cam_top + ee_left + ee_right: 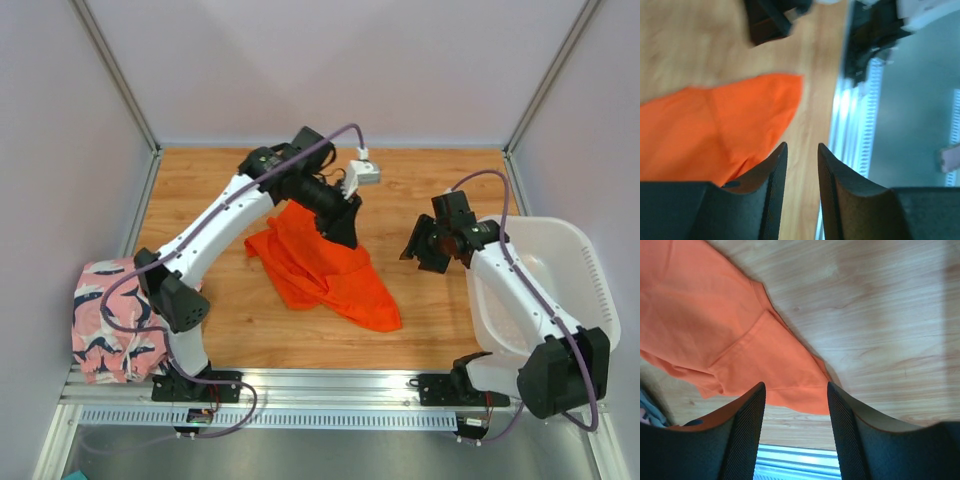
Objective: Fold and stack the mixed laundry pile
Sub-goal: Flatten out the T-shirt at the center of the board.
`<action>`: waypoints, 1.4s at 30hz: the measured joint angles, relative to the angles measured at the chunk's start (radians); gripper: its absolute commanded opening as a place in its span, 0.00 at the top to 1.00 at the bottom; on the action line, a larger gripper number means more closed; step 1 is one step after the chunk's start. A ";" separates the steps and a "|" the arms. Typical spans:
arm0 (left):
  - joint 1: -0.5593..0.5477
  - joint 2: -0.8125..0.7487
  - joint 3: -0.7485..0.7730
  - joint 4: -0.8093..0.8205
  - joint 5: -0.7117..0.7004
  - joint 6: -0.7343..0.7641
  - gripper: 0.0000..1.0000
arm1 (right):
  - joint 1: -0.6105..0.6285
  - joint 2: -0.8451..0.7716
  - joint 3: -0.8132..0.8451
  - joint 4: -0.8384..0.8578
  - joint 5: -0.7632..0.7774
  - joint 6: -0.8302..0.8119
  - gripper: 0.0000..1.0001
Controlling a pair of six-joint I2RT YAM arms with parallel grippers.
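Crumpled bright orange cloth garment lies loose; left gripper released at 12 o'clock; right gripper released at 3 o'clock.

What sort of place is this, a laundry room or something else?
Likely a robot test cell, not a home: a wood-grain tabletop boxed in by plain pale wall panels, two white robot arms bolted to an aluminium rail, a bright orange cloth garment between them.
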 measured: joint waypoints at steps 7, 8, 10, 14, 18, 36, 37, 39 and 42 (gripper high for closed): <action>0.352 -0.167 -0.343 0.041 -0.298 -0.013 0.50 | 0.138 0.165 -0.033 0.002 0.015 -0.015 0.43; 0.392 -0.170 -0.407 0.056 -0.338 -0.015 0.50 | 0.150 0.189 -0.043 0.011 0.012 -0.018 0.44; 0.448 -0.159 -0.507 0.079 -0.415 -0.017 0.48 | 0.156 0.236 -0.067 0.028 0.008 -0.022 0.45; 0.499 -0.108 -0.585 0.114 -0.531 -0.017 0.46 | 0.156 0.316 -0.113 0.062 -0.004 -0.036 0.61; 0.500 -0.058 -0.595 0.173 -0.561 -0.021 0.46 | 0.157 0.341 -0.153 0.090 -0.031 -0.049 0.81; 0.516 -0.106 -0.766 0.370 -0.760 0.392 0.40 | 0.157 0.209 -0.099 0.036 0.003 -0.085 1.00; 0.517 -0.108 -0.787 0.391 -0.768 0.430 0.40 | 0.157 0.204 -0.096 0.033 0.003 -0.087 1.00; 0.517 -0.099 -0.812 0.430 -0.783 0.489 0.40 | 0.157 0.196 -0.094 0.028 0.005 -0.093 1.00; 0.518 -0.070 -0.815 0.481 -0.789 0.546 0.40 | 0.157 0.192 -0.089 0.021 0.009 -0.096 1.00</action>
